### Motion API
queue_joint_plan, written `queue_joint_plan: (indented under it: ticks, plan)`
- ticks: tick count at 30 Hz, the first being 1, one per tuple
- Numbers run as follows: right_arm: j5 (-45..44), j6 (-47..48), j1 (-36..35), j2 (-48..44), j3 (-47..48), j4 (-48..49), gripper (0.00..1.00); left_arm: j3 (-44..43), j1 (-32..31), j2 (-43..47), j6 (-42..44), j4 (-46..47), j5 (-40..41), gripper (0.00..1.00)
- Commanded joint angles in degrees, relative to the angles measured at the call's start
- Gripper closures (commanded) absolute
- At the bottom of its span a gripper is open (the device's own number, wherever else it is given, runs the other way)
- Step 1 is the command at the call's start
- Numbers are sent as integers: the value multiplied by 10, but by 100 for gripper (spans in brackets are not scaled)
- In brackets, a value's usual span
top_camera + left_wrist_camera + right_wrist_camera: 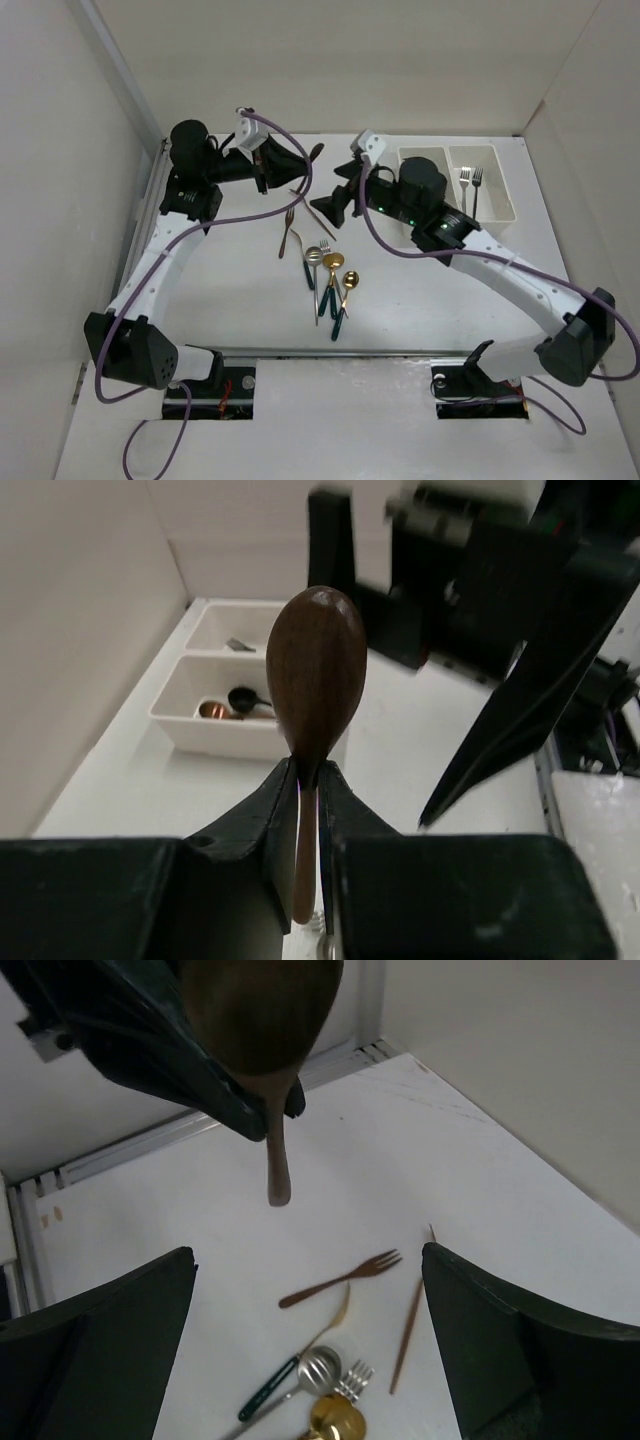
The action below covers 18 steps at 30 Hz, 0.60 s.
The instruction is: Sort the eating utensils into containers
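The two arm bases stand at the near edge of the table, well apart from the white tray, which sits in the far right corner. To the left of the tray and nearer than it, a loose group of utensils lies about in the middle of the table. It includes gold-headed spoons with dark green handles, a silver spoon, a brown fork and a thin brown stick-like piece. Left of this group the table is bare up to the left wall. The room between the group and the tray is crossed by the forearm of the right arm.

Farther on, just left of the tray, both grippers meet above the table. The left gripper is closed tightly on the handle of a wood-brown spoon, and the bowl of the spoon points up. The right gripper is spread wide and holds nothing. Its fingers stand close to the spoon but do not touch it.

In the tray, the left compartment holds a copper spoon and a black spoon, and the right compartment holds two silver forks. The far side of the tray is close to the far wall, and only a narrow strip of table remains on its right.
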State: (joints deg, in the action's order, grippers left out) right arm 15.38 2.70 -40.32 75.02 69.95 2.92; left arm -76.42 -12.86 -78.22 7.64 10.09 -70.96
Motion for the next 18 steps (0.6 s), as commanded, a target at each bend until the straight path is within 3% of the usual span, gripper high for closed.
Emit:
queue_joint_plan:
  ticks: [1,6,15,18]
  plan:
    - [-35,-32,-18,42,40,82,1,34,-1,35,-258,304,39,100]
    - [-48,-80,-18,53,33,182,2,36,-6,40,-290,304,62,100]
    - [-4,-109,-18,87,72,202,6,73,-11,68,-292,304,68,100]
    - [12,-116,-18,101,84,207,11,73,-11,68,-292,304,73,100]
